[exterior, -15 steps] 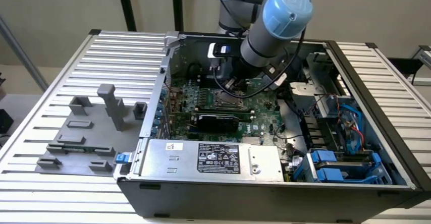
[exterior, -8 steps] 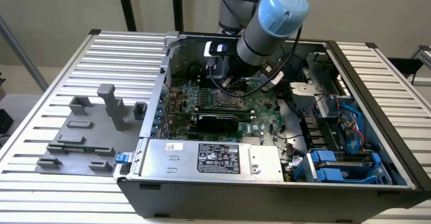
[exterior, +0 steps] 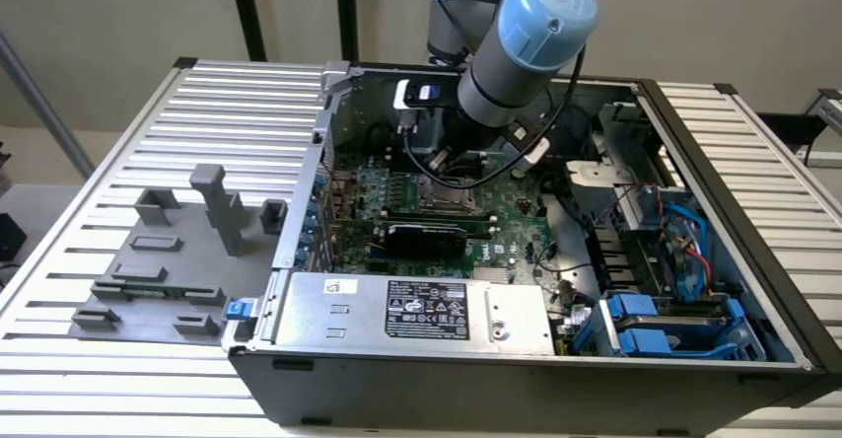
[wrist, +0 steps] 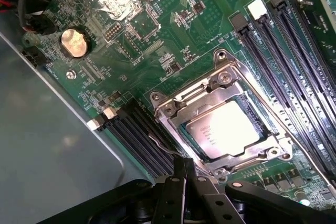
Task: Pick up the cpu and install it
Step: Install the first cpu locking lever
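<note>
Already the cpu (wrist: 224, 131) lies flat inside the metal-framed socket (wrist: 223, 77) on the green motherboard (wrist: 157, 35). Claw (wrist: 185, 174) just beside the socket's edge, fingers pressed together, holding nothing. Arm (exterior: 520, 53) reaches into the open computer case (exterior: 526, 369).

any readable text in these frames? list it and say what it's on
Little reads with certainty.
Power supply label: print and marks, too small to read.
White sticker on the power supply: too small.
CPU lid, seated in its socket: faint engraving, blurred.
Motherboard white lettering: "INT_USB" beside the USB port, the rest blurred.
</note>
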Robot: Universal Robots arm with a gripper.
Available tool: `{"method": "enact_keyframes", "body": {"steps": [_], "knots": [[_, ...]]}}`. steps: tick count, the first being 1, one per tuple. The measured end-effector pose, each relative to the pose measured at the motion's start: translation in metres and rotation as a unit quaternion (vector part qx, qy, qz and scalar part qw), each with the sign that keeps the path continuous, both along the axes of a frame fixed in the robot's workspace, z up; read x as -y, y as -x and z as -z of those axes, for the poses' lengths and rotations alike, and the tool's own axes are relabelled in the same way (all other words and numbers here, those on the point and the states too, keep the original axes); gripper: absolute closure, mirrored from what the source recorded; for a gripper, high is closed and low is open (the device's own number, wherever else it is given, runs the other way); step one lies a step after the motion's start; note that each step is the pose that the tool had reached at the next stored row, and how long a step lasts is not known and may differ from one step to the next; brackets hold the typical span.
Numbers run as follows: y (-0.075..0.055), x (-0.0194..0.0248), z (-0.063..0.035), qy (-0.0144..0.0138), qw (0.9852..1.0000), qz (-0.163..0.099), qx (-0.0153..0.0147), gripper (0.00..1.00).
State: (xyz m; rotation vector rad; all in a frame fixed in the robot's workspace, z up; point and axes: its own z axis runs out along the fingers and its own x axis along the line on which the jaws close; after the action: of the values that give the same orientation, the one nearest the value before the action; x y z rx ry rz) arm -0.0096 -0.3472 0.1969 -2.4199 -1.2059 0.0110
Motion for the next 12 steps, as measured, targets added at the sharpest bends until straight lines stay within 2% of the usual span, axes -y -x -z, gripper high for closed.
{"method": "enact_keyframes", "body": {"steps": [5,12], "knots": [[0.0001,-0.0043,0.0001,-0.0001,1.0,0.0,0.0,0.89],[-0.002,-0.0052,0.0001,0.0001,1.0,0.0,0.0,0.89]]}}
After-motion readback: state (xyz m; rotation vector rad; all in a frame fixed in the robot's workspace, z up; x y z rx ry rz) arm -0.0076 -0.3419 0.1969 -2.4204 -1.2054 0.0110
